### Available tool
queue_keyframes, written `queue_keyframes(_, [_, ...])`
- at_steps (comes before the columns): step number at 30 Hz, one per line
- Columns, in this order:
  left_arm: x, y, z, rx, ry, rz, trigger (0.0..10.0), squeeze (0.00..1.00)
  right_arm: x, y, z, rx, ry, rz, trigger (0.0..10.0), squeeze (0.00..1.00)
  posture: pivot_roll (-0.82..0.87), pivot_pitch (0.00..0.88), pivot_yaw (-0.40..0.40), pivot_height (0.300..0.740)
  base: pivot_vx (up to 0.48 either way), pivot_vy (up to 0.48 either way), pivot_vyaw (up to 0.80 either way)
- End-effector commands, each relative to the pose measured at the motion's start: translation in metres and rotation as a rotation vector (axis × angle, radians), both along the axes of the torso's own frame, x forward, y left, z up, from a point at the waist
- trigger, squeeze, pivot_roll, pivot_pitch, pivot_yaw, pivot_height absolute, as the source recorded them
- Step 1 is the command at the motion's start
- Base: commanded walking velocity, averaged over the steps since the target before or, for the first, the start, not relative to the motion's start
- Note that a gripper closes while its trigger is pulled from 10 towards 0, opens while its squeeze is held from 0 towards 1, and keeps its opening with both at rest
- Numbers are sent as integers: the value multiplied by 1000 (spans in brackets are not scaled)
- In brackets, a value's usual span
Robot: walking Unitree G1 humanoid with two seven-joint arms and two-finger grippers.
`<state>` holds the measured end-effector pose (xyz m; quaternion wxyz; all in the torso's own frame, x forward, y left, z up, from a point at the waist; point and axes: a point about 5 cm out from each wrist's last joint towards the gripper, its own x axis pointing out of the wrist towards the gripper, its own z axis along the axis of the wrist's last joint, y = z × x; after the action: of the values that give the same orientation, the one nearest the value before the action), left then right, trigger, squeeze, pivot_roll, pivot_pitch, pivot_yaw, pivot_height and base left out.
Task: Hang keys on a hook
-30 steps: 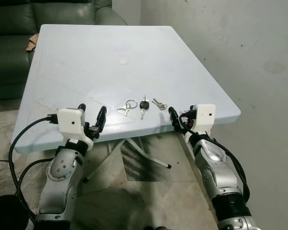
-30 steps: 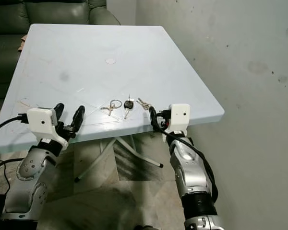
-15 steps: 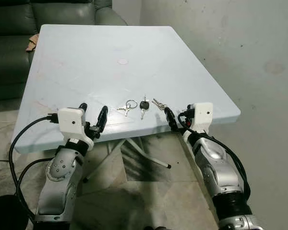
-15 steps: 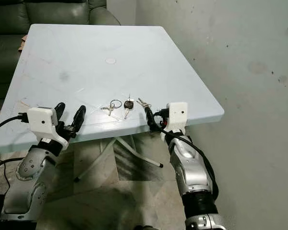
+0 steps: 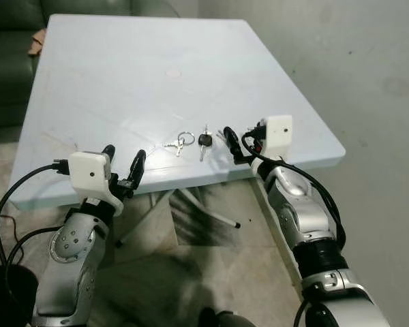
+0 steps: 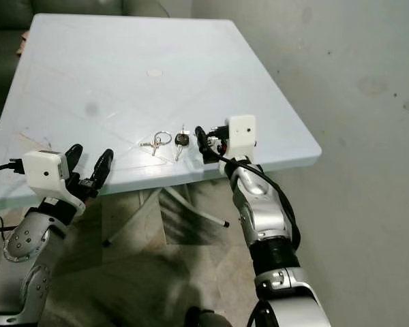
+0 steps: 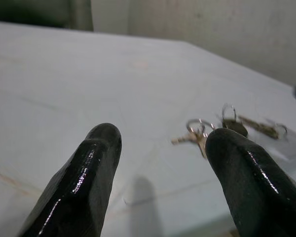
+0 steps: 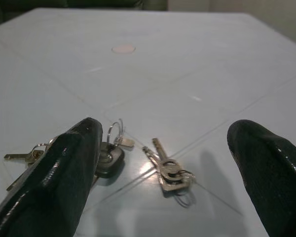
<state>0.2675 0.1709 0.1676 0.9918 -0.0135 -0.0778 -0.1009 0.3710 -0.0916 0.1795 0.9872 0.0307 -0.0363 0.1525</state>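
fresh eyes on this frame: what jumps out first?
Three sets of keys: a small set on a ring, a black-headed key and a silver bunch, lying in a row near the front edge of the pale blue table. The right tool hangs open just above the silver bunch, one finger on each side. The left tool is open too, at the table's front edge, off to the left of the keys.

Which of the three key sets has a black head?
The middle set, lying between the ringed silver keys and the plain silver pair.
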Motion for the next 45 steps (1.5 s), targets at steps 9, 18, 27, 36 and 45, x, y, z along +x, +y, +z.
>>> queue_keyframes(9, [-13,-4,9,-6,19,-14,10000,0,12,9,9,7,14,-24,10000,0,7,365,-141,740,0,0,0])
queue_keyframes(18, [-21,-15,7,15,58,-84,10000,0,19,-1,10,3,23,-74,10000,0,8,398,-136,740,0,0,0])
queue_keyframes(27, [-22,-29,12,19,56,-163,10000,0,21,-13,9,74,29,-48,9216,0,8,394,-118,740,0,0,0])
queue_keyframes(36, [-20,-30,12,31,58,-171,10000,0,19,-18,3,75,54,19,2118,0,4,390,-110,740,0,0,0])
queue_keyframes(45, [-20,-34,14,26,56,-180,10000,0,17,-22,2,21,42,65,1490,0,2,389,-113,740,0,0,0])
